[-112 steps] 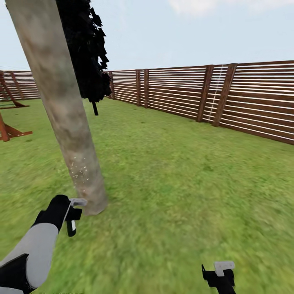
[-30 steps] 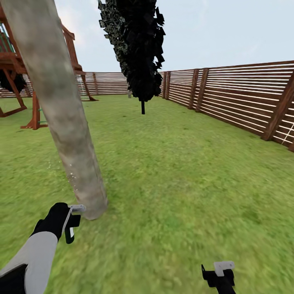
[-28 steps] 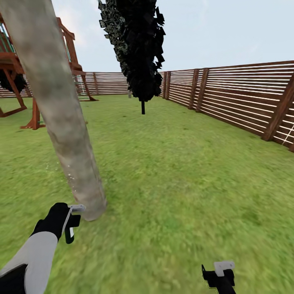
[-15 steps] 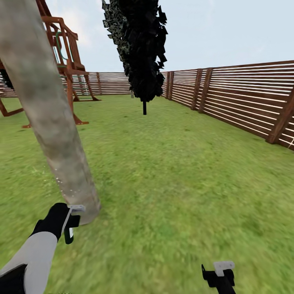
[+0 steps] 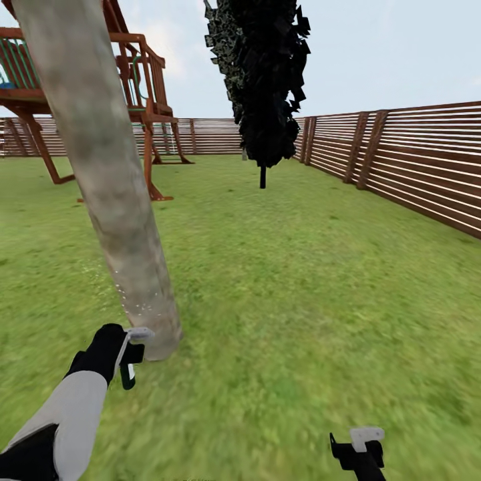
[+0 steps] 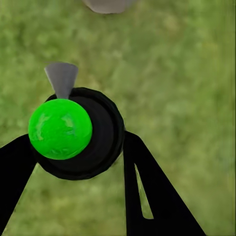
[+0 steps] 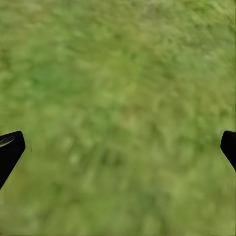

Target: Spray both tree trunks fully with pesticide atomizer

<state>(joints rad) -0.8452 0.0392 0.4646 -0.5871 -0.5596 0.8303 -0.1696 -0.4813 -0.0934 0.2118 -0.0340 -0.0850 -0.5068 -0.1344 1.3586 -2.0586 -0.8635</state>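
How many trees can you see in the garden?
2. A thick grey-brown tree trunk stands close by, near the left hand. A dark narrow tree stands farther back by the fence. More may be hidden.

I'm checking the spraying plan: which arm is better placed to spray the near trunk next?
Left. The left gripper is shut on the atomizer and sits right by the base of the trunk. The right gripper is open, holds nothing, and hangs over grass away from the trunk.

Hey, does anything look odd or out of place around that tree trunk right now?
Nothing looks damaged or spilled. The tree trunk carries a patch of pale specks low down, near the left gripper, which holds the atomizer. The trunk looks tilted in the head view.
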